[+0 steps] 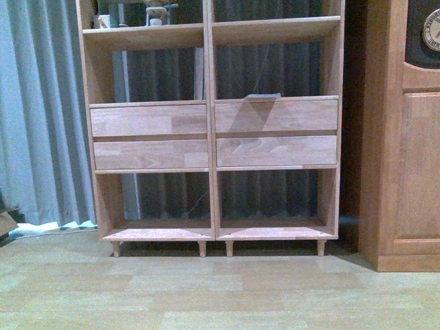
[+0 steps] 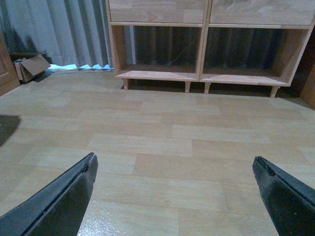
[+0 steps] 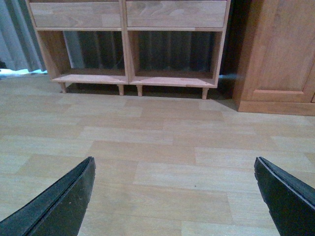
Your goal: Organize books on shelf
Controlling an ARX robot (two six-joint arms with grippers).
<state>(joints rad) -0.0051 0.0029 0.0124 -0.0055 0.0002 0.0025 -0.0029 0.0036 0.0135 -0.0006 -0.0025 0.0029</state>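
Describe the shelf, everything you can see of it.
The shelf is light natural wood and stands upright on short legs on the plank floor. A double central upright splits it into square, open-backed compartments, and the curtain shows through. Two plain drawer fronts are stacked on each side. The two bottom compartments hold nothing visible. Small objects sit in the top left one, cropped. A darker cabinet stands beside it, apart.
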